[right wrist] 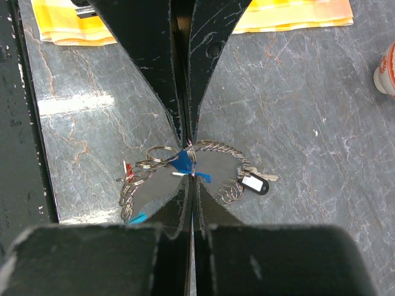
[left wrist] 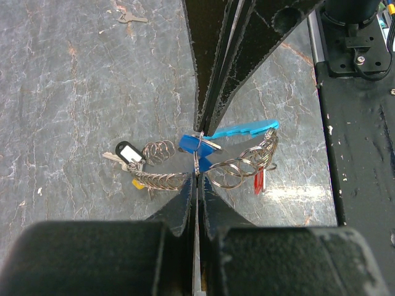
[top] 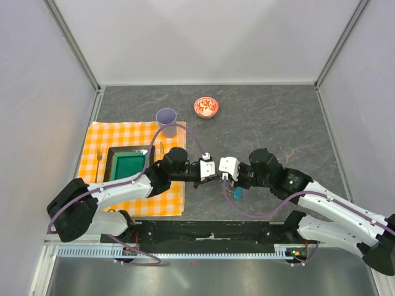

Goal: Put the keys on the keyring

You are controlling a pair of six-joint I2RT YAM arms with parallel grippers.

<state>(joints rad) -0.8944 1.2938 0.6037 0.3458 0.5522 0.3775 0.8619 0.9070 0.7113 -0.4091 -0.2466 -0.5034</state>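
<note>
My two grippers meet tip to tip over the table's middle; the left gripper (top: 213, 174) and right gripper (top: 221, 176) are both shut. In the left wrist view my left gripper (left wrist: 197, 177) pinches a thin metal ring of the keyring (left wrist: 237, 169) edge-on. The right fingertips (left wrist: 207, 117) close on the other side of that ring. The grey chain sags to both sides, carrying the blue crescent fob (left wrist: 244, 130), a red key (left wrist: 259, 182), a black-and-white tagged key (left wrist: 126, 153) and a yellowish one (left wrist: 138, 184). The right wrist view shows my right gripper (right wrist: 192, 176), the blue key (right wrist: 182, 161) and the chain (right wrist: 217, 147).
A yellow checked cloth (top: 99, 139) with a green tray (top: 129, 163) and a fork (top: 98, 161) lies left. A lilac cup (top: 166, 117) and a red-and-white small bowl (top: 206, 106) stand behind. A loose plain key (left wrist: 131, 18) lies on the table. The black base rail (top: 210, 231) runs along the near edge.
</note>
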